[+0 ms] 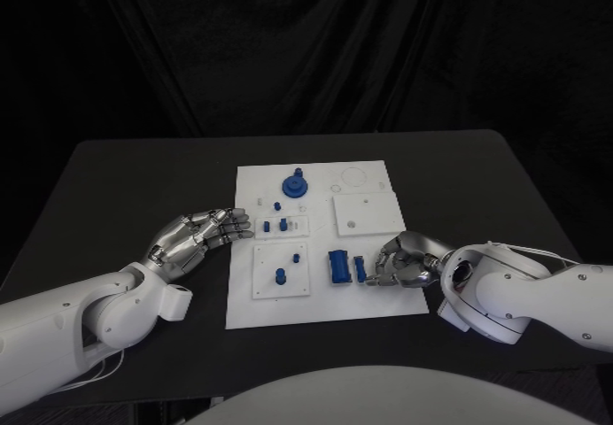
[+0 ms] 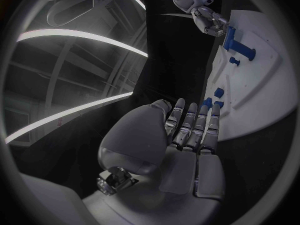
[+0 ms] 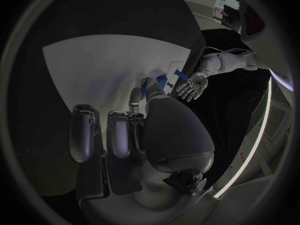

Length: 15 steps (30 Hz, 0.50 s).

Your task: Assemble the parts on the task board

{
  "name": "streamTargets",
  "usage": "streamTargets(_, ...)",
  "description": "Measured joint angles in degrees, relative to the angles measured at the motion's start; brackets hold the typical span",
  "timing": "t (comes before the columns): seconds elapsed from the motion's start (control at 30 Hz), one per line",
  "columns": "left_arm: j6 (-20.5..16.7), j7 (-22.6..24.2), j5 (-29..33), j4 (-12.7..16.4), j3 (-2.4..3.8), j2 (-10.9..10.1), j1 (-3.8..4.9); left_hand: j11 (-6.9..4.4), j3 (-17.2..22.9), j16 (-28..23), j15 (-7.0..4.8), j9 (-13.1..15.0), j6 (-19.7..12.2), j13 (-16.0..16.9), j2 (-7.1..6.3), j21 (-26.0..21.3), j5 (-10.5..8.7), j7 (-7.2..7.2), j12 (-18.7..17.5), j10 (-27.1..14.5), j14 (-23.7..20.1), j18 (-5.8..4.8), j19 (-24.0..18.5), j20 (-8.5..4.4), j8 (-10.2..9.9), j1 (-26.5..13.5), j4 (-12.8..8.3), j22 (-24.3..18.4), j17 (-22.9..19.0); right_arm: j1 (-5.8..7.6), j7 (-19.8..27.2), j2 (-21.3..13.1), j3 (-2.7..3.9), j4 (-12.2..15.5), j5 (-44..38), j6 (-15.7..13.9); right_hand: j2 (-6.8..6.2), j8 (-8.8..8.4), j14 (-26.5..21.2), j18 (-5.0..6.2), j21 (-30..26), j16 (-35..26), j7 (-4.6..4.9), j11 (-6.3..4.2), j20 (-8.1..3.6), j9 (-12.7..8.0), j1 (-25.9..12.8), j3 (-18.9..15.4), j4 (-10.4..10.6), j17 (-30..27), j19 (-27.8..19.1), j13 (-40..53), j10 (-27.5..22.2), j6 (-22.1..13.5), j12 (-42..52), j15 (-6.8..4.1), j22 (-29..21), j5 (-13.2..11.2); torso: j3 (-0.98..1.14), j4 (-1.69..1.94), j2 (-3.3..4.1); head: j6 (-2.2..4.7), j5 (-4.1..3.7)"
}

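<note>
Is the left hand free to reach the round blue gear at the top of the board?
Probably yes: the left hand is open beside the task board, and nothing stands between it and the blue gear.

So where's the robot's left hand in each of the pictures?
Head view: the left hand hovers open at the task board's left edge.
Left wrist view: it rises up the middle, fingers reaching the board.
Right wrist view: it is small, palm showing, beyond the board.
Shared landmark: the white task board.

A black table [image 1: 128, 186] stands before a dark curtain [image 1: 306, 62].
</note>
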Motion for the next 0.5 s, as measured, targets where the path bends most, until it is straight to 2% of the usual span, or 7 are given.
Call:
streamTargets(0.37, 0.04, -0.02, 0.0, -0.11, 0.0, 0.08, -0.06, 0.0, 0.0, 0.0, 0.0, 0.0, 0.0, 0.0, 0.0, 0.0, 0.0, 0.0, 0.0, 0.0, 0.0, 0.0, 0.0, 0.0, 0.0, 0.0, 0.0, 0.06, 0.0, 0.0, -0.02, 0.93, 0.0, -0.84, -0.07, -0.27, 0.72, 0.23, 0.22, 0.0, 0.0, 0.0, 0.0, 0.0, 0.0, 0.14, -0.67, -0.29, 1.13, 0.0, 0.0, -0.01, 0.0, 0.0, 0.0, -0.22, 0.0, 0.0, 0.01, 0.0, 0.02, 0.0, -0.07)
streamTargets(0.5, 0.06, -0.03, 0.0, -0.15, 0.0, 0.11, -0.07, 0.0, 0.0, 0.0, 0.0, 0.0, 0.0, 0.0, 0.0, 0.0, 0.0, 0.0, 0.0, 0.0, 0.0, 0.0, 0.0, 0.0, 0.0, 0.0, 0.0, 0.05, 0.0, -0.01, -0.09, 1.28, 0.0, -1.36, -0.08, -0.27, 1.54, 0.45, 0.22, 0.0, 0.0, 0.0, 0.0, 0.0, 0.0, 0.2, 0.17, -0.23, 1.19, 0.0, 0.0, -0.01, 0.0, 0.0, 0.0, -0.22, 0.0, 0.48, 0.02, 0.0, 0.02, 0.0, -0.09)
